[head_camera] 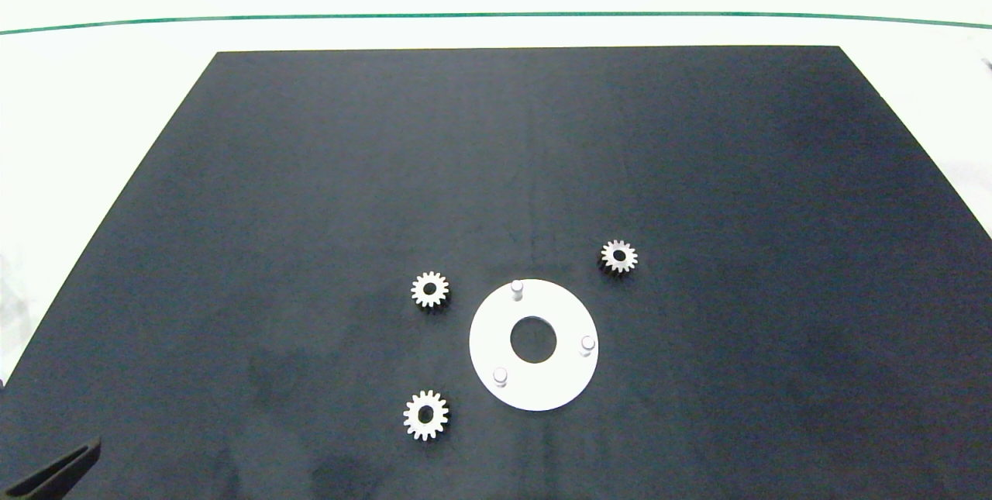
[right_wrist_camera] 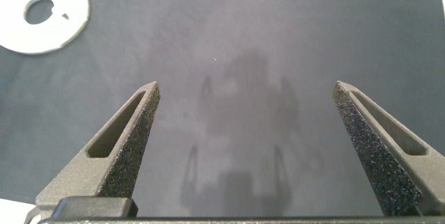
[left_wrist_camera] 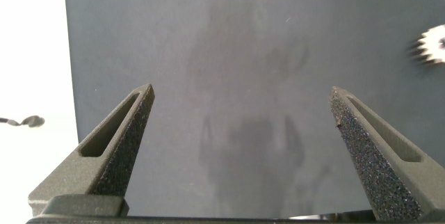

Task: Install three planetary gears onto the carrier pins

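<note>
**A:** Grey foam lines both pairs of fingers, and you will find each pair spread wide with nothing between them; the left gripper (left_wrist_camera: 242, 113) hangs over bare mat at the near left corner, only a finger tip of it showing in the head view; the right gripper (right_wrist_camera: 247, 109) hovers over bare mat too, and the head view does not show it at all.

**B:** And outward from there?

**A:** The black mat (head_camera: 310, 174) carries everything; the white disc (head_camera: 496, 333) lies flat near its front centre, its three carrier pins (head_camera: 517, 287) standing upright and all bare; the planetary gears (head_camera: 430, 290) lie flat around it, apart from its rim: one just beyond its far left, one (head_camera: 425, 415) nearer you on the left, one (head_camera: 618, 256) off its far right.

**B:** Why scattered so?

**A:** Probably so each lies within reach of one arm; two sit on the left arm's side, one on the right's; lying flat with bores upward, they would drop straight over a pin.

**B:** Progress?

**A:** None installed; you should judge the first pickup as still ahead; thick gears flat on a mat leave ample edge to pinch.
</note>
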